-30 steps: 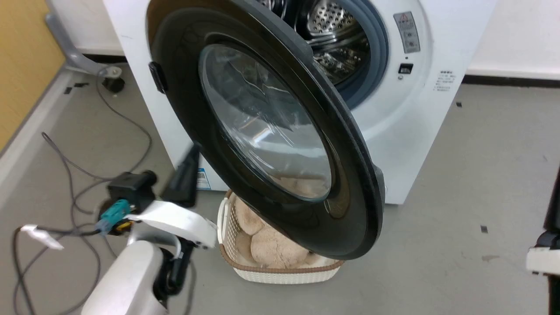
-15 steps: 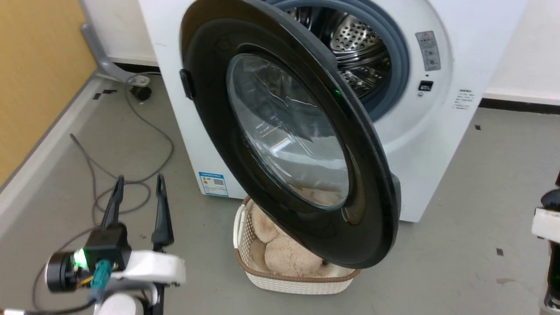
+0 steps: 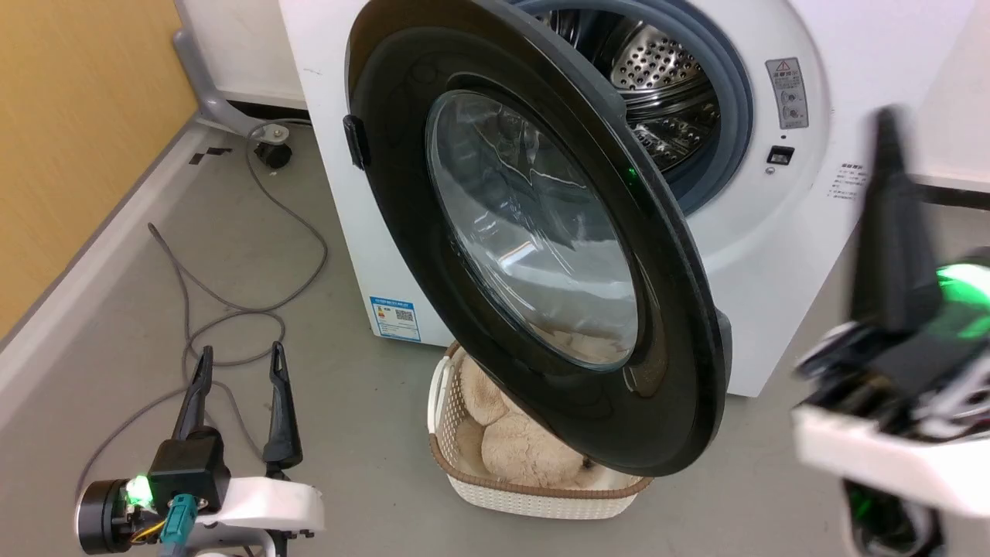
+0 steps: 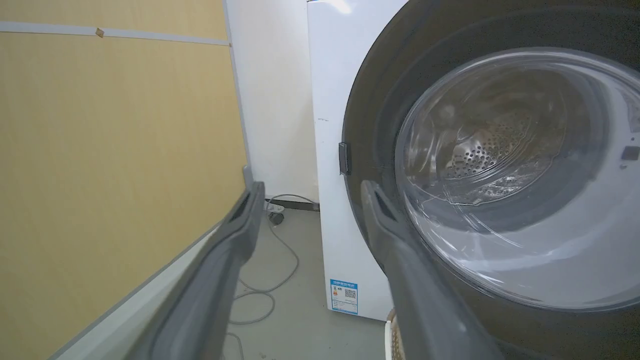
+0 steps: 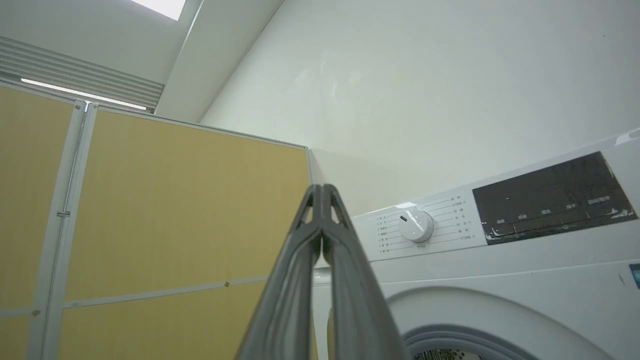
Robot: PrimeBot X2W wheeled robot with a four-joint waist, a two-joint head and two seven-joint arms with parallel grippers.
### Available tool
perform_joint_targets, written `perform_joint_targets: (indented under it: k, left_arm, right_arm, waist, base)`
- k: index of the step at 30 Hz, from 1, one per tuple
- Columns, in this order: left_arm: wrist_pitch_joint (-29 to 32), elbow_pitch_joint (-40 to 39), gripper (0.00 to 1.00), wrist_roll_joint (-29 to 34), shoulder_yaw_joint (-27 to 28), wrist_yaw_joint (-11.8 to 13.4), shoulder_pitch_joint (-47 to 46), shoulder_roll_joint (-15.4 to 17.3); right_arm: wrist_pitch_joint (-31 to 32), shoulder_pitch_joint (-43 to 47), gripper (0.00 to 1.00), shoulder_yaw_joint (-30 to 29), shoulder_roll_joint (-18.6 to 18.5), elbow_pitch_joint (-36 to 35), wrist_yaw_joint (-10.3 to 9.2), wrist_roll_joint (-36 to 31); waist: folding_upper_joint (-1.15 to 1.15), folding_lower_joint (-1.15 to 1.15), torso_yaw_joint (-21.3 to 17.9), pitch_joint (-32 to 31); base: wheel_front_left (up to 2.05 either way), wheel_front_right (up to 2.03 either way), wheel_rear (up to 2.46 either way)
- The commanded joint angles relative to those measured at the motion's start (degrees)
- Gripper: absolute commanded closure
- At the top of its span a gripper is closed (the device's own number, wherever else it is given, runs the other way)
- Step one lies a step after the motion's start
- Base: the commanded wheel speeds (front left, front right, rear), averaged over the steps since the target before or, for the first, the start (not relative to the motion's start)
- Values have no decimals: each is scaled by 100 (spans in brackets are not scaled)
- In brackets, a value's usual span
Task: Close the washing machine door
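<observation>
Black and shiny, the washing machine door [image 3: 534, 232] hangs wide open on the washing machine [image 3: 777, 259]. The left claw [image 3: 240, 354] is open left of the door. The right claw [image 5: 320, 192] is pinched shut, empty. Closing has not begun: I think a claw must push it shut.
</observation>
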Motion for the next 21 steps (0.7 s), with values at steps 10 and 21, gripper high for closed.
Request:
perform_joint_targets:
  k: [10, 21]
  left_arm:
    - [-25, -111, 0, 214, 240, -183, 58, -251]
    - [-25, -274, 0, 383, 367, -265, -38, -400]
  right_arm:
    - [-24, -118, 100, 1970, -1136, 779, 5, -641]
    - [-24, 352, 100, 2343, -1308, 2131, 5, -1474]
  waist:
    - [0, 0, -55, 135]
    - [0, 0, -156, 417]
  base:
    - [0, 0, 0]
    - [0, 0, 0]
